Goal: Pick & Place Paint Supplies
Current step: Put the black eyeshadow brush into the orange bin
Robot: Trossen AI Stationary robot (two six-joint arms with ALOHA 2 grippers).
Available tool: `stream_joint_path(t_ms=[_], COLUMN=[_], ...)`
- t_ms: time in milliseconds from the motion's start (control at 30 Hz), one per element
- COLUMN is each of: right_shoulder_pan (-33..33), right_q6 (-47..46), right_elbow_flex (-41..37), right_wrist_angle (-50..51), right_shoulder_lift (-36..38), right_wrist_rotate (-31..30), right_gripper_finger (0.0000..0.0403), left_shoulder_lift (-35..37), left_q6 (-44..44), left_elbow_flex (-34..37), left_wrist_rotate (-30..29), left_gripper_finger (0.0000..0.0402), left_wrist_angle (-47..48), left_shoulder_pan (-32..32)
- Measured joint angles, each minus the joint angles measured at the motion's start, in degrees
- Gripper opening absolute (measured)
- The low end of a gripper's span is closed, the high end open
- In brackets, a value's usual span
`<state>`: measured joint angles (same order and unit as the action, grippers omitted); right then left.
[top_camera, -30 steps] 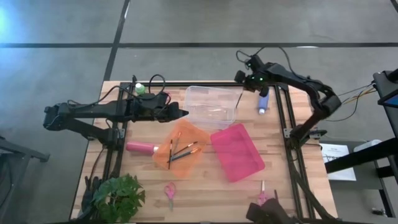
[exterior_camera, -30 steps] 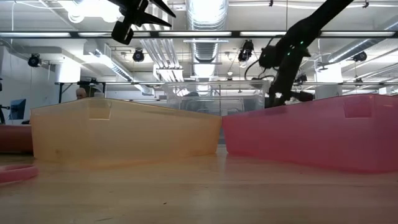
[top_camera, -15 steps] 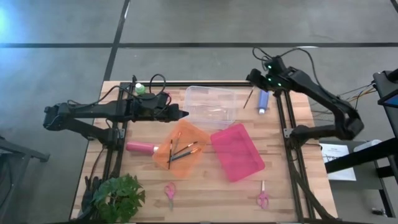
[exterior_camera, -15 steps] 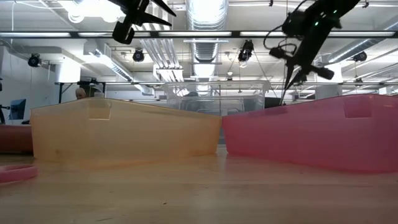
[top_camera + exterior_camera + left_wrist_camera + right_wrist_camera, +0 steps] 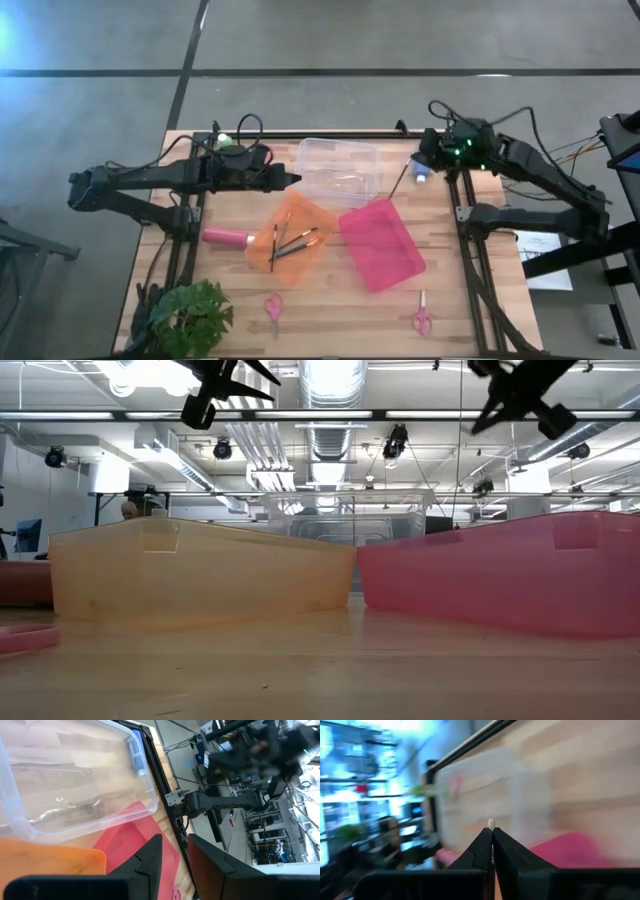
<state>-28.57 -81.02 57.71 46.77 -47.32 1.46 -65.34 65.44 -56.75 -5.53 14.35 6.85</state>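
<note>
My right gripper (image 5: 419, 160) hovers near the table's far right corner, shut on a thin dark paintbrush (image 5: 402, 178). Under it lies the blue bottle (image 5: 422, 176), partly hidden by the gripper. My left gripper (image 5: 292, 181) hangs open above the left rim of the clear container (image 5: 340, 168) and touches nothing. The green bottle (image 5: 227, 140) stands at the far left. The pink-red bottle (image 5: 228, 237) lies on its side on the table. Several brushes (image 5: 293, 241) lie in the orange tray (image 5: 305, 212). My right gripper pinches the paintbrush by one end, whose pale tip (image 5: 491, 824) shows just past the shut fingers (image 5: 481, 848). In the high view the brush is lifted clear and slants away from the gripper toward the clear container and the near edge.
A pink tray (image 5: 380, 243) sits right of the orange tray. Two pairs of pink scissors (image 5: 272, 308) (image 5: 421, 314) lie near the front edge, and a potted plant (image 5: 190, 318) stands at the near left corner. Black frame rails (image 5: 458, 215) run along both sides.
My right gripper has risen and swung toward the table's right and near edges, carrying the paintbrush with it. The brush, which I already held beside the clear container's right rim, now hangs clear of the table. The left arm has kept still.
</note>
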Motion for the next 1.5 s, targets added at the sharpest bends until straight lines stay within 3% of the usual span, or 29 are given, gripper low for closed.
stream_joint_path(t_ms=[233,300,433,600,1100,1500], right_shoulder_pan=[26.1,31.01,36.03,37.3,37.25,35.75], right_q6=[-15.92,-19.15,-21.95,-22.01,-19.19,-19.11], right_elbow_flex=[0.02,0.02,0.02,0.96,19.33,20.51], right_wrist_angle=[-11.56,-14.75,-23.07,-37.09,-38.65,-39.0], right_shoulder_lift=[-5.17,-8.88,-17.01,-26.92,-53.33,-59.56], right_wrist_rotate=[-18.61,-22.3,-23.9,-23.02,-14.73,-13.59], right_gripper_finger=[0.0008,0.0008,0.0008,0.0008,0.0008,0.0008], left_shoulder_lift=[0.0,0.0,0.0,0.0,0.02,0.04], left_q6=[-1.14,-1.14,-1.14,-1.15,-4.0,-4.16], left_elbow_flex=[0.0,0.0,0.0,0.0,0.0,0.0], left_wrist_rotate=[-0.01,-0.01,-0.01,-0.01,1.75,2.42], left_gripper_finger=[0.0102,0.0102,0.0102,0.0102,0.0101,0.0101], left_wrist_angle=[0.01,0.0,-0.02,-0.44,-0.41,-0.4], left_shoulder_pan=[0.83,0.99,1.11,1.14,1.18,1.14])
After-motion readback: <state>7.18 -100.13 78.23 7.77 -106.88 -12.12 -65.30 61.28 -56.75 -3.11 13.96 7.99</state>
